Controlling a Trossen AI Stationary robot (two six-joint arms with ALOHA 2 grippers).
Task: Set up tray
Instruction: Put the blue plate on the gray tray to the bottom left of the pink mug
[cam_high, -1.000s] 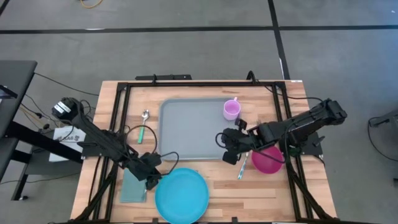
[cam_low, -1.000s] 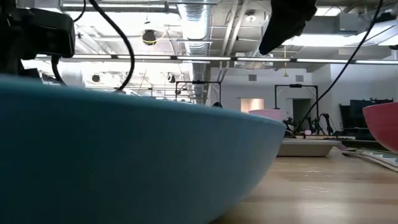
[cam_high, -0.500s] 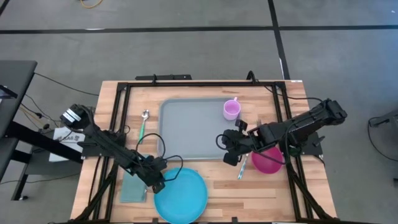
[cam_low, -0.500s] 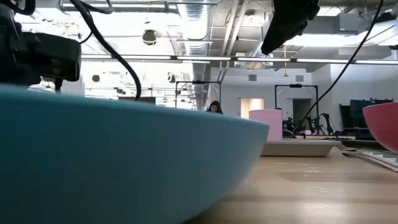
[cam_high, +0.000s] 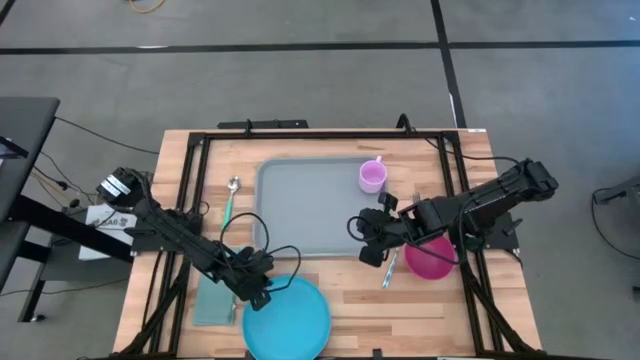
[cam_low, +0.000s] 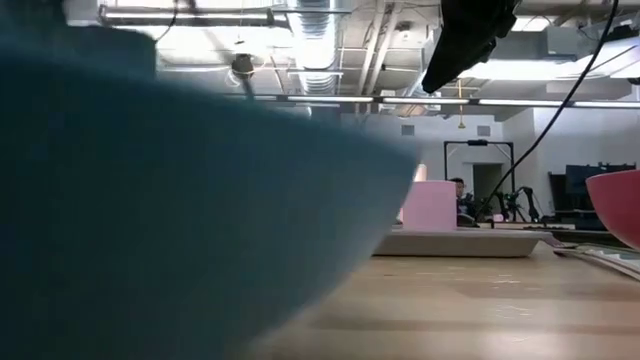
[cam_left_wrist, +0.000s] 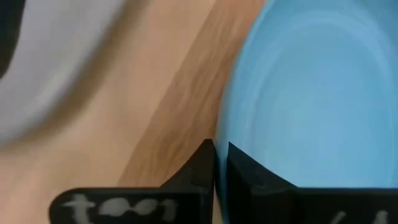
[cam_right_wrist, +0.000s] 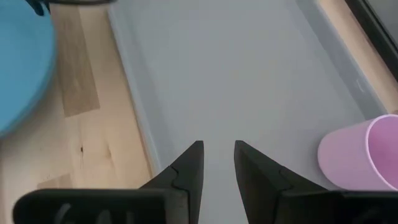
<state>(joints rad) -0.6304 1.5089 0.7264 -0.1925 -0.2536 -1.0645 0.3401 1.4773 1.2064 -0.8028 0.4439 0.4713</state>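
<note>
Left hand (cam_left_wrist: 215, 163) pinching blurred blue plate's (cam_left_wrist: 311, 112) rim.

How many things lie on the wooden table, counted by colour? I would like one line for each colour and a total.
Blue or teal: 3 (large grey-blue plastic tray, round bright-blue plate, pale-teal rectangular napkin)
Pink: 2 (small light-pink cup, deep-pink bowl)
Green-handled: 1 (spoon)
Blue-handled: 1 (utensil)
Total: 7

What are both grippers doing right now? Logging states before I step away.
Left gripper: shut on the blue plate rim.
Right gripper: open, holding nothing, over the tray.
</note>
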